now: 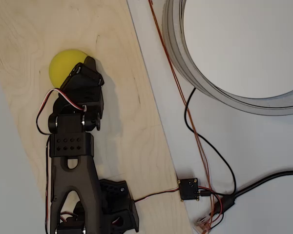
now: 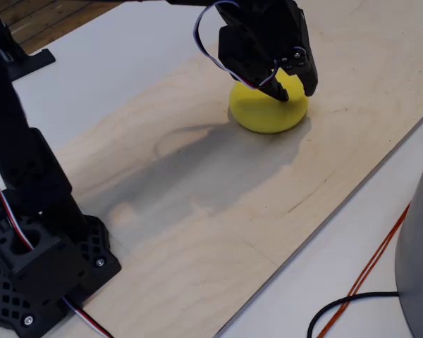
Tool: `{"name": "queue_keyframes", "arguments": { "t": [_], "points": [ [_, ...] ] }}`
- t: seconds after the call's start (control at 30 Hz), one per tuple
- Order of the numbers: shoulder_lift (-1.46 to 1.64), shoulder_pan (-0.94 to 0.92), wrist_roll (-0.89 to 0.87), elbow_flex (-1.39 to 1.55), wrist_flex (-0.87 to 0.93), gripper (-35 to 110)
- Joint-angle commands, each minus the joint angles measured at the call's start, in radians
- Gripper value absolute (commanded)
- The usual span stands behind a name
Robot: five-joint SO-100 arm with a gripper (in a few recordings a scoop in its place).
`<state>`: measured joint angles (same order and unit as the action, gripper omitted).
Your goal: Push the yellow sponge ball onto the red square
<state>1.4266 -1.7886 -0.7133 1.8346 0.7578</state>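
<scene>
The yellow sponge ball [image 1: 63, 66] rests on the pale plywood board [image 1: 132, 122] near its far left end. The black gripper [image 1: 89, 61] leans over the ball's right side, its tip touching the foam. In the fixed view the ball [image 2: 264, 116] sits under the gripper [image 2: 296, 90], whose jaws come together at the tip with nothing held between them. The ball's lower right part is covered by the gripper. The red square is hidden or out of view.
The arm's base [image 2: 35, 267] stands at the near end of the board. A large grey ring [image 1: 224, 92] lies on the white table [image 1: 263, 146] to the right, with black and orange cables [image 1: 200, 141] and a small black board [image 1: 189, 189] beside it.
</scene>
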Motion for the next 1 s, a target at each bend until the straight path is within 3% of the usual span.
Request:
{"name": "queue_keyframes", "arguments": {
  "t": [0.0, 0.97],
  "points": [
    [0.021, -0.002, -0.006, 0.014, 0.009, 11],
    [0.241, -0.009, 0.272, -0.109, 0.012, 12]
  ]
}}
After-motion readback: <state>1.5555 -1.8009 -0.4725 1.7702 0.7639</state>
